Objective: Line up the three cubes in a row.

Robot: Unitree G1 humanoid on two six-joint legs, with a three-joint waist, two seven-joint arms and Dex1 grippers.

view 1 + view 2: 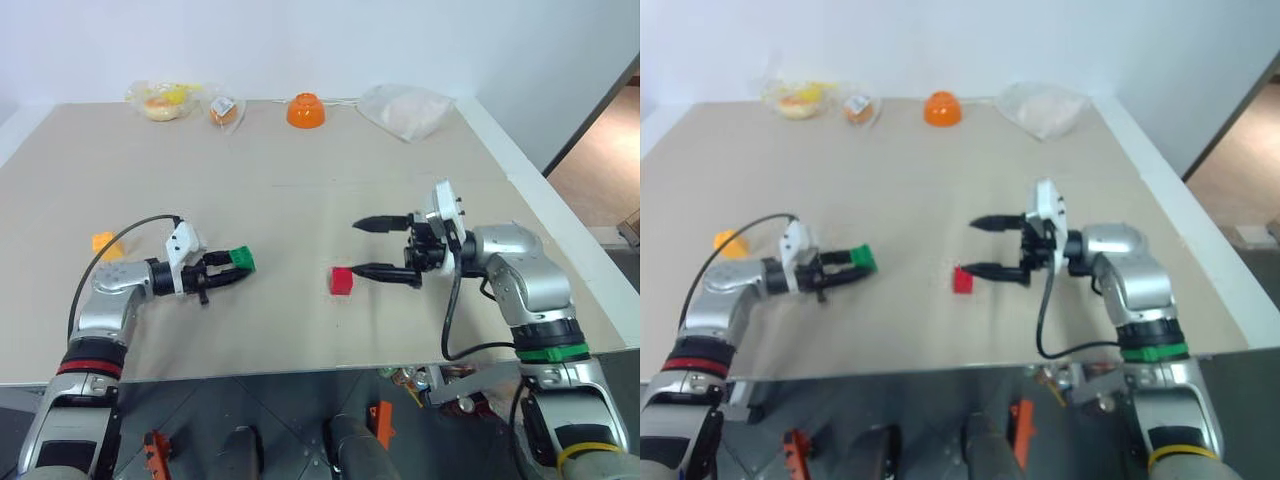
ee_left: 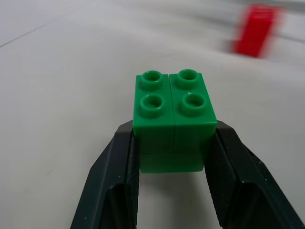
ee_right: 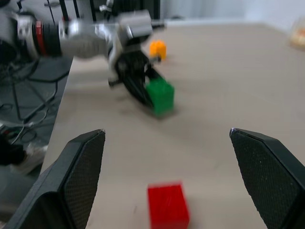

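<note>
Four studs top the green cube (image 2: 174,114) our left gripper (image 1: 228,268) clamps; our right gripper (image 1: 382,247) gapes beside the red cube (image 1: 342,281).

Both arms (image 1: 515,275) were silver-grey metal with rounded joint housings. The right arm wore a green ring below its elbow and a yellow ring lower still; the left arm (image 1: 105,300) wore a red ring edged in black. Each wrist carried a white block, and a black cable looped from it back along the arm. The left gripper (image 1: 228,268) and the right gripper (image 1: 379,247) had two black tapered fingers (image 2: 121,186) each, and the right one's inner pads (image 3: 83,179) had a fine cross-hatched texture.
</note>
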